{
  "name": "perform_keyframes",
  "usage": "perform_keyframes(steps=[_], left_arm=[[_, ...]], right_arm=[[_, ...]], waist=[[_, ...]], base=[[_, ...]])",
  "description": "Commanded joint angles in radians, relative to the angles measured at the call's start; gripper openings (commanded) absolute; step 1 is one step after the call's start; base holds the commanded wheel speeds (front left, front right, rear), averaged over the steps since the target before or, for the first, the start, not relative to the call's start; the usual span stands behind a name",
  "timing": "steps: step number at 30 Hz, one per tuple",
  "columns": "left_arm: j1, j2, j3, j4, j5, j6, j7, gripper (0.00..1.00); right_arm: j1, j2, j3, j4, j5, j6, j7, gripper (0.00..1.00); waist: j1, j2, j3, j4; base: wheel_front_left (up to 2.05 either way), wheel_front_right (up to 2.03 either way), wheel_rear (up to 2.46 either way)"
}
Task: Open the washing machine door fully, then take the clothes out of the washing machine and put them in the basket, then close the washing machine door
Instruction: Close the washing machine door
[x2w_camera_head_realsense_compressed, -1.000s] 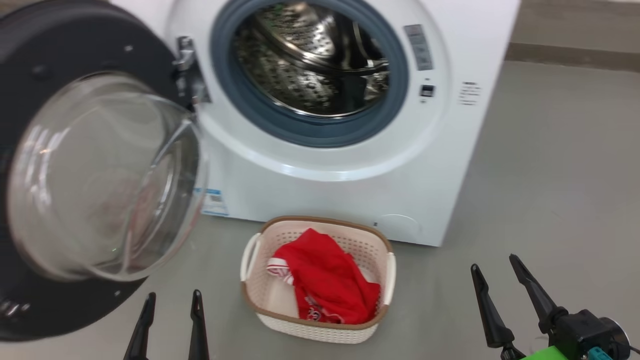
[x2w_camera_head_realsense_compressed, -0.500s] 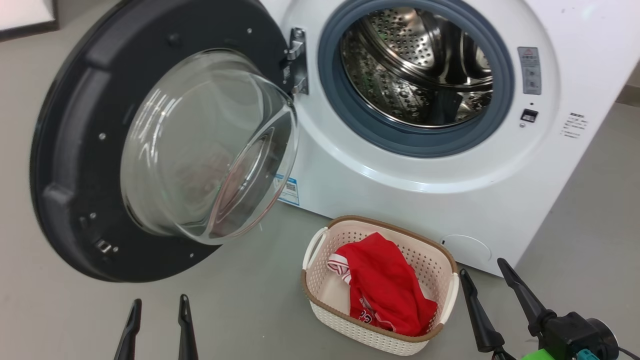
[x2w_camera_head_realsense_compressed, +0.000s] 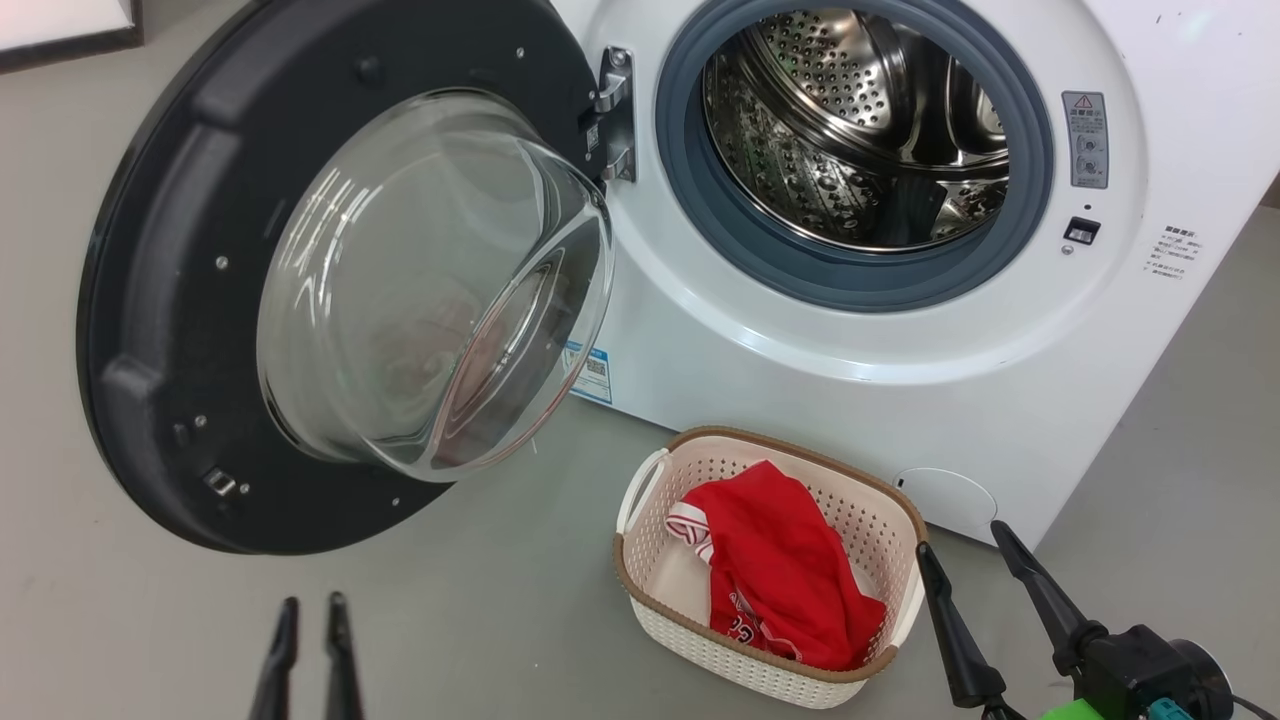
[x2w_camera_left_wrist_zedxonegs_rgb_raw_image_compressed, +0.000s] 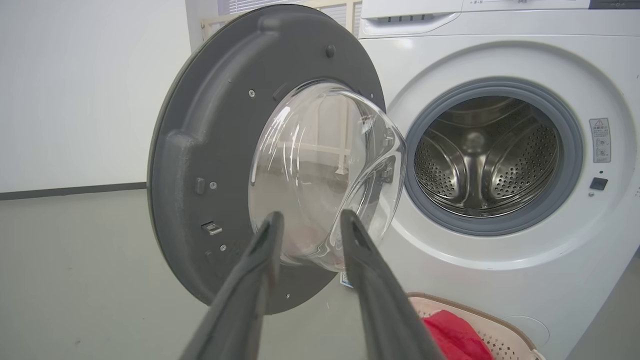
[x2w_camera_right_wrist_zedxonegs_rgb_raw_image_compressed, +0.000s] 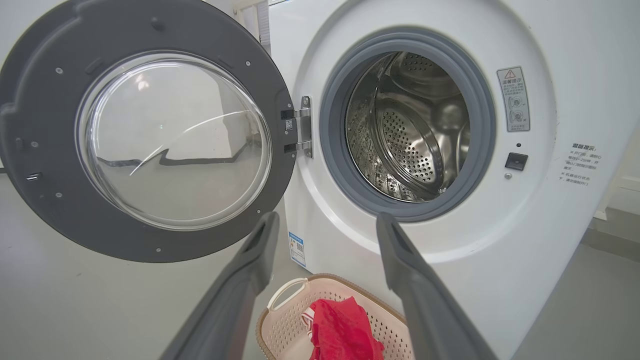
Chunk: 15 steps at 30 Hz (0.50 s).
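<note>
The washing machine (x2w_camera_head_realsense_compressed: 800, 370) stands with its door (x2w_camera_head_realsense_compressed: 150, 300) swung wide to the left, the glass bowl (x2w_camera_head_realsense_compressed: 430, 280) bulging toward me. No clothes show in the steel drum (x2w_camera_head_realsense_compressed: 860, 120). The red clothes (x2w_camera_head_realsense_compressed: 780, 570) lie in the cream basket (x2w_camera_head_realsense_compressed: 740, 665) on the floor before the machine. My left gripper (x2w_camera_head_realsense_compressed: 313, 600) hangs low at the left, short of the door, fingers a narrow gap apart and holding nothing; in its wrist view the left gripper (x2w_camera_left_wrist_zedxonegs_rgb_raw_image_compressed: 311, 215) points at the door's glass. My right gripper (x2w_camera_head_realsense_compressed: 960, 537) stands open beside the basket's right edge, empty, also seen as right gripper (x2w_camera_right_wrist_zedxonegs_rgb_raw_image_compressed: 326, 216).
Grey floor (x2w_camera_head_realsense_compressed: 500, 600) stretches between the door and the basket. A white wall with a dark skirting (x2w_camera_left_wrist_zedxonegs_rgb_raw_image_compressed: 70, 190) runs behind the door. The door's hinge (x2w_camera_head_realsense_compressed: 615, 100) sits at the left of the grey rubber ring (x2w_camera_head_realsense_compressed: 690, 200).
The head camera has shifted, so the door and machine sit further right in view. My left gripper's fingers have drawn closer together. The right gripper stays open.
</note>
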Motion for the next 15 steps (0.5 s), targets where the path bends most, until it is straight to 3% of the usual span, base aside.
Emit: perform_keyframes(steps=[1, 15], left_arm=[[-0.028, 0.003, 0.034, -0.032, -0.002, 0.004, -0.009, 0.0], [-0.191, 0.016, 0.161, -0.1, -0.143, -0.034, -0.013, 0.0]], right_arm=[[-0.04, -0.013, 0.025, -0.021, -0.011, 0.006, -0.006, 1.0], [-0.023, -0.013, 0.011, -0.027, -0.005, 0.006, -0.006, 1.0]], waist=[[0.0, 0.0, 0.0, 0.0], [0.0, 0.0, 0.003, 0.001]], base=[[0.0, 0.0, 0.0], [0.0, 0.0, 0.0]])
